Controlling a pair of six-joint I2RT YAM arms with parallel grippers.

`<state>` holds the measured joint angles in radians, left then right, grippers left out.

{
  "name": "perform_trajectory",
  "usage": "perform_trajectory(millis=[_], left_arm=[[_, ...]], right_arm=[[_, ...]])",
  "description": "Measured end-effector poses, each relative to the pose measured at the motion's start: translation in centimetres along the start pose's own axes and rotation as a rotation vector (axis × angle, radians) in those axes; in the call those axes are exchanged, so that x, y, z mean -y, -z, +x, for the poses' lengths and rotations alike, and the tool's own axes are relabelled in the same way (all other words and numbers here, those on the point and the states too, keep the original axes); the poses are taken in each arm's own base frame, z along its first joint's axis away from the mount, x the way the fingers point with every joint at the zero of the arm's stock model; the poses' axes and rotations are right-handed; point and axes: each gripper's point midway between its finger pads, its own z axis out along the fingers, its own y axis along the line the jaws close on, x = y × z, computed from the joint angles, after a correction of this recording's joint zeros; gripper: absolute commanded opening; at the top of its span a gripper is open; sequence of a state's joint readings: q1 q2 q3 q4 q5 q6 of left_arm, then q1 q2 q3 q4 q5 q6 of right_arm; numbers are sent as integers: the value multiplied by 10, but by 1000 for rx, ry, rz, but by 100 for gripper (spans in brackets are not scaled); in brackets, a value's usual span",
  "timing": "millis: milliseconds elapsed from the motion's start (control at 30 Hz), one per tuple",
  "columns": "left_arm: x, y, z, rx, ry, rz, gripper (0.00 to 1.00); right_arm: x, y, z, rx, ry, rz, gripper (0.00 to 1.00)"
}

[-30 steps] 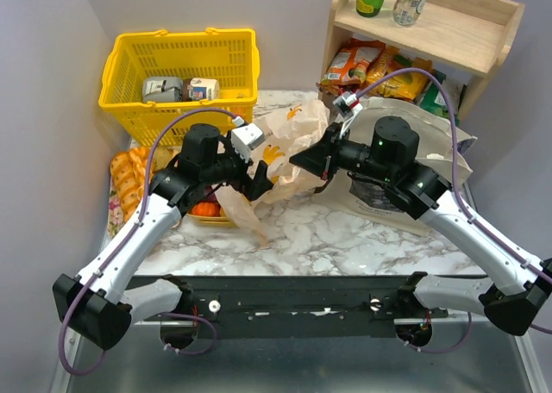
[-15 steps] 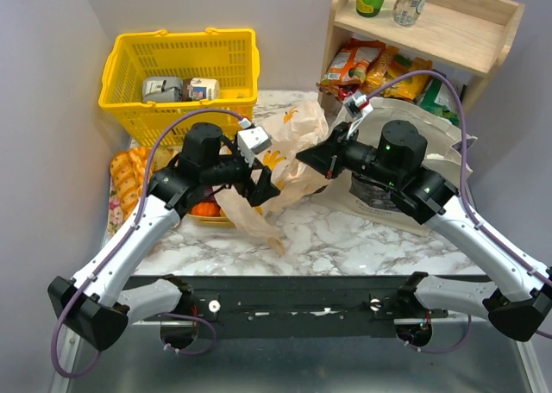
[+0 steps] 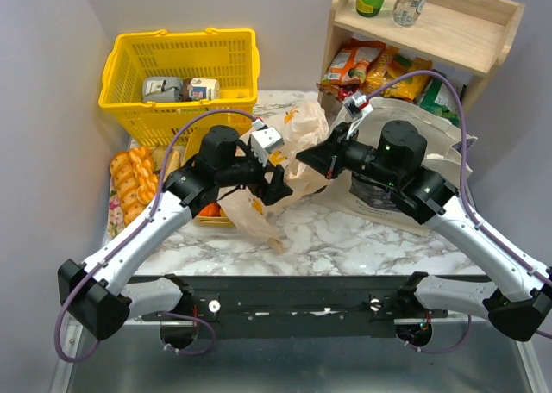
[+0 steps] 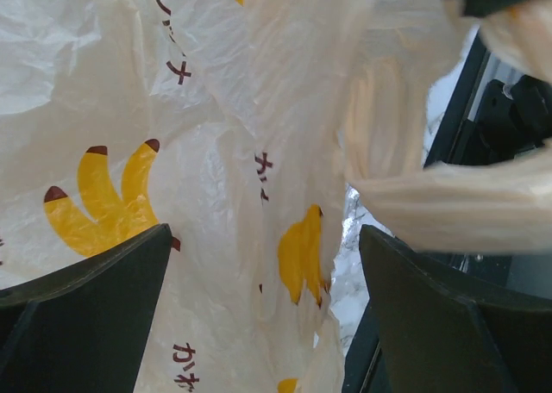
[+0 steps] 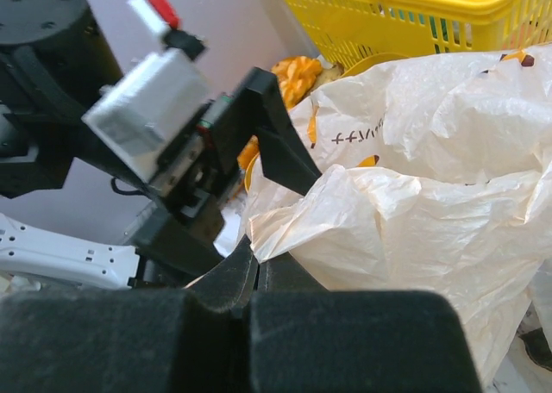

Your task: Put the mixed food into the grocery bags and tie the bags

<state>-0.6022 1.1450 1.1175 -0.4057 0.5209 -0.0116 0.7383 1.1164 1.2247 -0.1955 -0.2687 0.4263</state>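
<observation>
Currently the peach plastic bag [image 3: 297, 139] is bunched at the centre of the top view between the two claws, with the canvas tote [image 3: 448, 139] lying at its right. In the right wrist view the right gripper [image 5: 253, 259] is seen closed, a fold of the bag's film pinched at its tips. The left gripper [image 4: 263, 238] is spread wide; printed film lies between its fingers, but nothing is clamped. A twisted strand [image 4: 448, 199] of the bag is stretched across the right of the left wrist view. For a sound tie, that strand is best taken near its free end and crossed around the pinched fold, with pull held gentle so the thin film is not torn. Whether food is inside cannot be told.
</observation>
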Motion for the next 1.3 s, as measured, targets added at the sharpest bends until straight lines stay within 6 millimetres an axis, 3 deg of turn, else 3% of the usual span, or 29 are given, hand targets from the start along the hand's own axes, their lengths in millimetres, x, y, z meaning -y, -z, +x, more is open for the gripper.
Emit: perform_trajectory(millis=[33,100,133,333,433,500,533,567,667,767,833,967,1067,1133,1300], left_arm=[[-1,-6,3,-10,9,-6,49],[-3,-16,8,-27,29,-17,23],[-3,-20,9,-33,40,-24,2],[1,-21,2,-13,84,-38,0],[11,-15,-8,17,150,-12,0],[22,-11,-17,44,205,22,0],[27,-9,-22,60,238,40,0],[32,-7,-27,88,271,60,0],[42,0,-31,146,393,92,0],[35,2,-22,179,519,80,0],[19,3,-13,204,604,43,0],[-16,4,3,241,737,-40,0],[-18,2,0,258,761,-36,0],[-19,2,-4,272,762,-29,0],[-19,0,-2,279,773,-24,0]], right_arm=[[0,0,0,0,0,0,1],[0,0,0,0,0,0,1],[0,0,0,0,1,0,1],[14,5,-3,11,63,75,1],[28,6,-16,31,134,153,3],[38,2,-33,53,179,201,13],[43,0,-43,66,198,223,24],[47,-3,-52,78,217,239,51],[56,-12,-69,86,264,278,91],[56,-10,-76,86,290,282,99],[50,0,-77,89,290,275,99],[33,41,-77,148,274,256,95],[28,65,-61,163,235,241,91],[32,67,-43,147,196,237,89],[67,49,50,-52,70,260,86]])
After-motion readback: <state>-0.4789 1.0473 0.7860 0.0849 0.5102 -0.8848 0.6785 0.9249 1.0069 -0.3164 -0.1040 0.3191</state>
